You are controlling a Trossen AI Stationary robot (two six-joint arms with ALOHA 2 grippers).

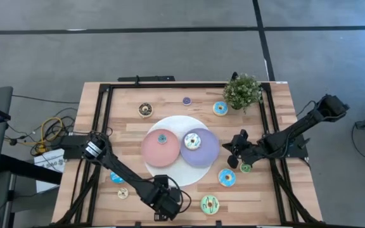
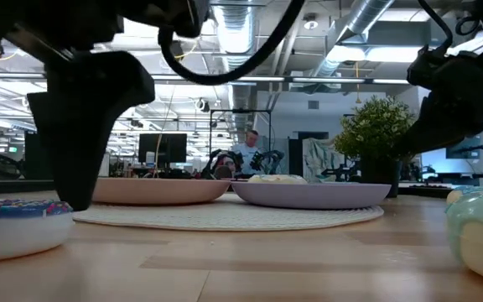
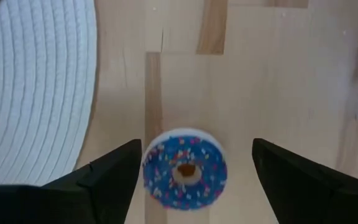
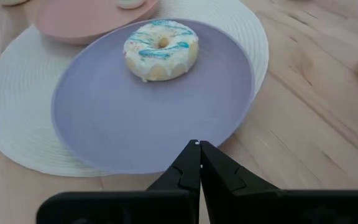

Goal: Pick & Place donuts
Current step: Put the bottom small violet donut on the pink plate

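Observation:
My left gripper (image 1: 163,204) is open near the table's near edge, lowered over a blue sprinkled donut (image 3: 185,174) that lies flat on the wood between its fingers (image 3: 196,146). My right gripper (image 1: 232,149) is shut and empty at the right rim of the purple plate (image 4: 104,118). On that plate lies a white donut with blue stripes (image 4: 160,48). A small donut (image 1: 162,139) sits on the pink plate (image 1: 152,154). Other donuts lie loose on the table: brown (image 1: 145,109), small purple (image 1: 187,101), blue (image 1: 220,108), blue (image 1: 227,178), small green (image 1: 246,168), large green (image 1: 210,204), blue (image 1: 116,177), small tan (image 1: 123,193). My left gripper comes from above, pointing down, with one finger (image 3: 114,174) right at the blue donut's rim (image 3: 146,171) and the other standing apart from it. Whether that finger touches the rim I cannot tell. The donut lies flat on the table.
Both plates sit on a round white mat (image 1: 181,121) at the table's middle. A potted plant (image 1: 243,90) stands at the far right. A black frame (image 1: 103,114) runs along the table's edges. In the low view a person shows far off in the room behind.

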